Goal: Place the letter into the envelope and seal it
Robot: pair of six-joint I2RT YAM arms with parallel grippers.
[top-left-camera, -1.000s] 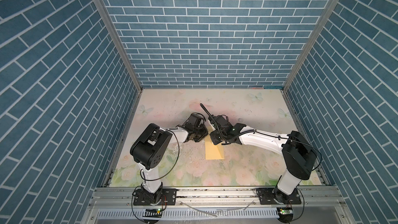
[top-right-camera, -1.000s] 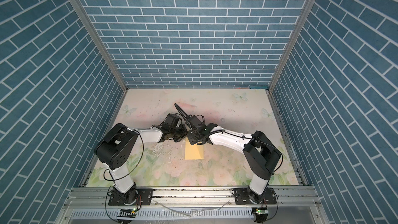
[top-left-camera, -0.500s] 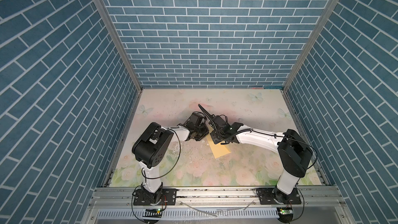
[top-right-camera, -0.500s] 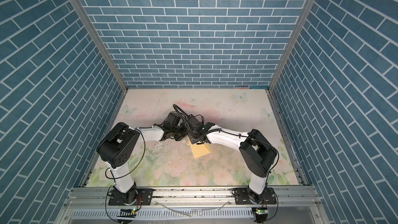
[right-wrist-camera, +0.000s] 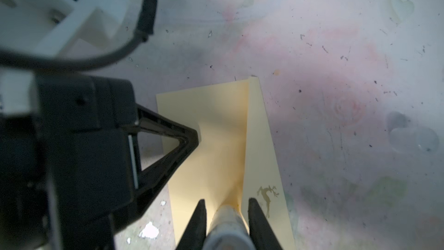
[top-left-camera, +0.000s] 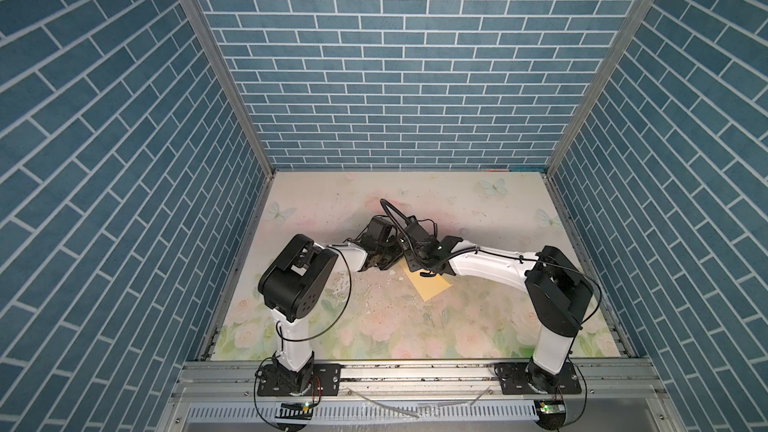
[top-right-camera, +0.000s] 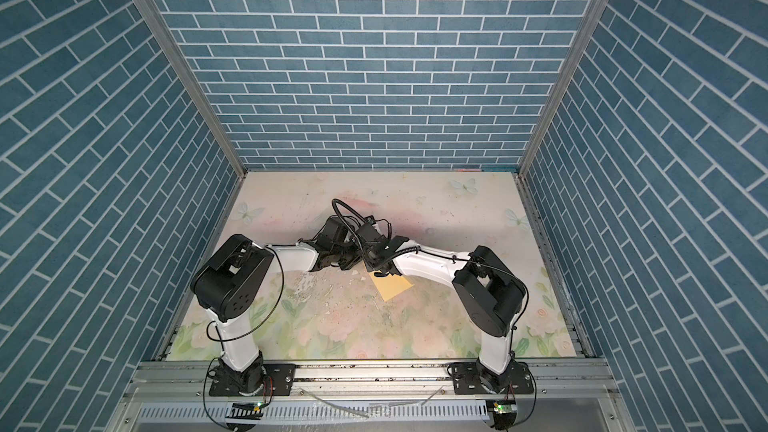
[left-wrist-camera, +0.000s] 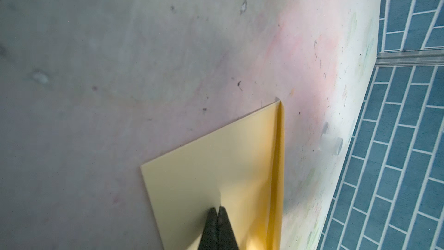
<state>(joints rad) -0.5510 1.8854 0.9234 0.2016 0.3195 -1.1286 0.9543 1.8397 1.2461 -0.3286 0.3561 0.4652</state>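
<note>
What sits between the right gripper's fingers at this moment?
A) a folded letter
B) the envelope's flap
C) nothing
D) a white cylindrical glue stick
D: the right wrist view shows the right gripper closed around a white glue stick, whose tip points at the fold of the envelope.

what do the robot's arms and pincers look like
The left arm and right arm have glossy white link shells between bulky black joint housings, black cables alongside. The left pincer and right pincer have matte black fingers tapering to points; the left's are hollow triangular frames.
</note>
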